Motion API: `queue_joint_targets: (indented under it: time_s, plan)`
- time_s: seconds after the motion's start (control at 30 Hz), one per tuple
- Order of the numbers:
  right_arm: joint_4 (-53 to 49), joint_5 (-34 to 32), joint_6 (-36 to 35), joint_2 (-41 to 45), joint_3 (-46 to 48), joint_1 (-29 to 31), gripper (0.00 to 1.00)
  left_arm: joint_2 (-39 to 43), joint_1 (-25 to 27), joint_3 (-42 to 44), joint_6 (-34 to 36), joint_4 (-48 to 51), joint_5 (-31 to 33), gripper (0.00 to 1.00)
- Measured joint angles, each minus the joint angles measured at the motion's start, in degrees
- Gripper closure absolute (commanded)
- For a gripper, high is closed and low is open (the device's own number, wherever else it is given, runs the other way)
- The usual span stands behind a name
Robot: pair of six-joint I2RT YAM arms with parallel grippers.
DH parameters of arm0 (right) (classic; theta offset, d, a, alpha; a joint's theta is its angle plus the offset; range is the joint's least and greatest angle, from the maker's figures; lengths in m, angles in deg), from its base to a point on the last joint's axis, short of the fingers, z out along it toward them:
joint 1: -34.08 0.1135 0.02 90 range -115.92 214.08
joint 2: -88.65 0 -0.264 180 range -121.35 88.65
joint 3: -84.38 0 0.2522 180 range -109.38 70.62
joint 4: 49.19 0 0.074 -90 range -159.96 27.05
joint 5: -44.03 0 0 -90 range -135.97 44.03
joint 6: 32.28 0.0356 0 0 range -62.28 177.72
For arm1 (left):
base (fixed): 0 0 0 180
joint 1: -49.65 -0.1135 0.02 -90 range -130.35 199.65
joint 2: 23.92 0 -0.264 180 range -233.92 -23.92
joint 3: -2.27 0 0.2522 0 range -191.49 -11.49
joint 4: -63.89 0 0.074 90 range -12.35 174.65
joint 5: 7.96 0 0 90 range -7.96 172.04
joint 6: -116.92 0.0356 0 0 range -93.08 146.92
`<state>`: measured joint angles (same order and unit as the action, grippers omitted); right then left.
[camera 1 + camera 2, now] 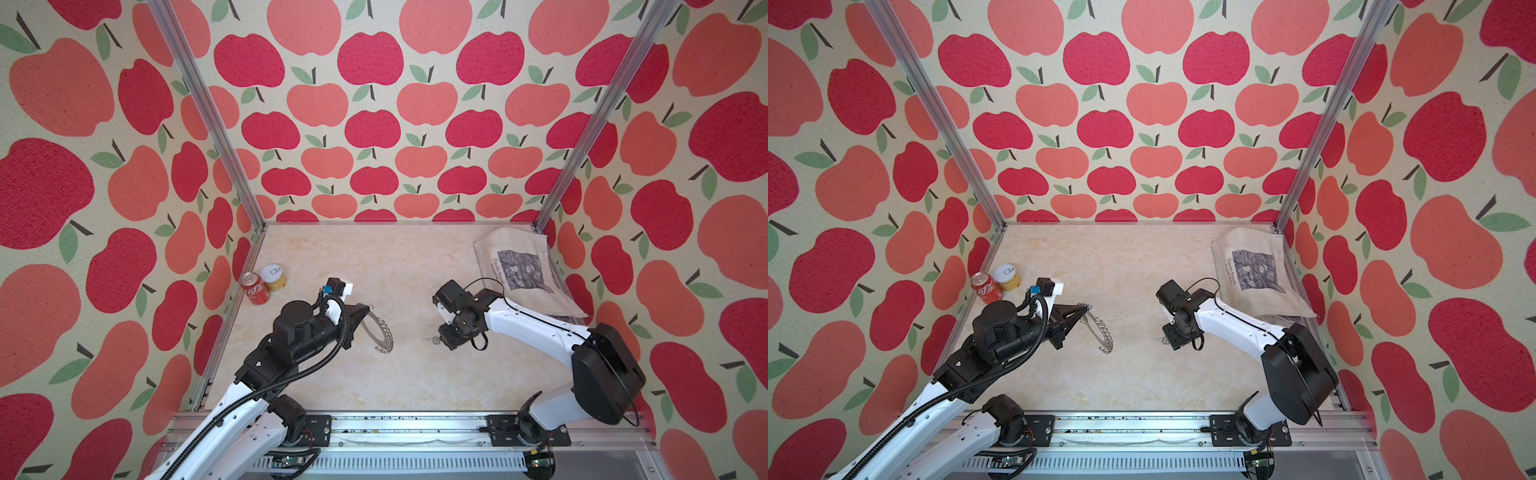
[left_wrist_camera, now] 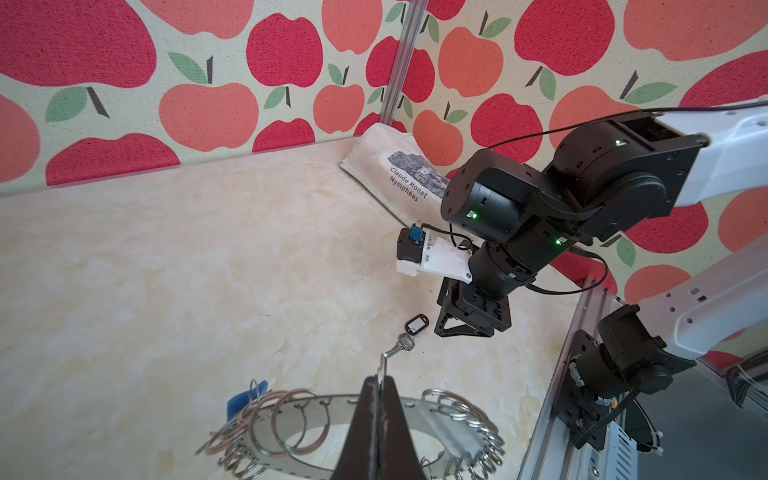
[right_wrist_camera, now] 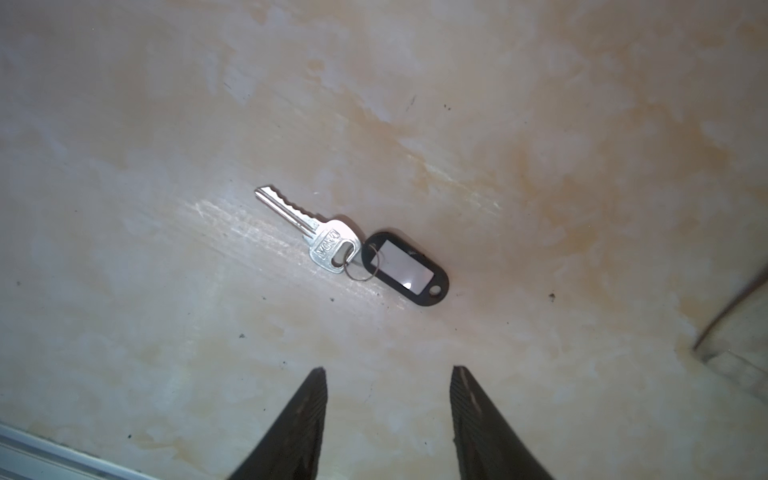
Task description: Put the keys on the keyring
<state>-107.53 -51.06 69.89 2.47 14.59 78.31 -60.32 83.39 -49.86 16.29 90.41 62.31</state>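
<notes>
Keyring (image 1: 380, 334), held tilted by the clamped-shut left gripper (image 1: 367, 308), left of centre in both top views. Black-tagged key (image 3: 328, 245), laid flat on the marbled beige tabletop (image 1: 415, 270), below the right gripper (image 3: 386, 370), jaws parted, empty. Apple-print walls (image 1: 374, 124) on three sides.

A red can (image 1: 254, 289) and a yellow can (image 1: 274, 277) are standing upright just beside each other. They are sitting well apart from the left pincer (image 1: 367, 308), on its side away from the right pincer (image 3: 386, 370). A cream bag (image 1: 519, 266) printed with a grey picture is lying beyond the right pincer, in the far corner. Apple-patterned walls (image 1: 370, 124) are enclosing the marbled table (image 1: 374, 257).
</notes>
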Motion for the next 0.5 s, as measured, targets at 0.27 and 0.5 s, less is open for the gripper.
queue_joint_targets:
  time_s: [0.27, 0.5]
  plan:
    - [4.5, 7.3, 5.8, -1.7, 1.9, -2.0, 0.44, 0.0, 0.0, 0.0, 0.0, 0.0, 0.0, 1.0]
    - [14.2, 13.0, 21.2, -1.2, 8.1, -2.4, 0.55, 0.0, 0.0, 0.0, 0.0, 0.0, 0.0, 1.0]
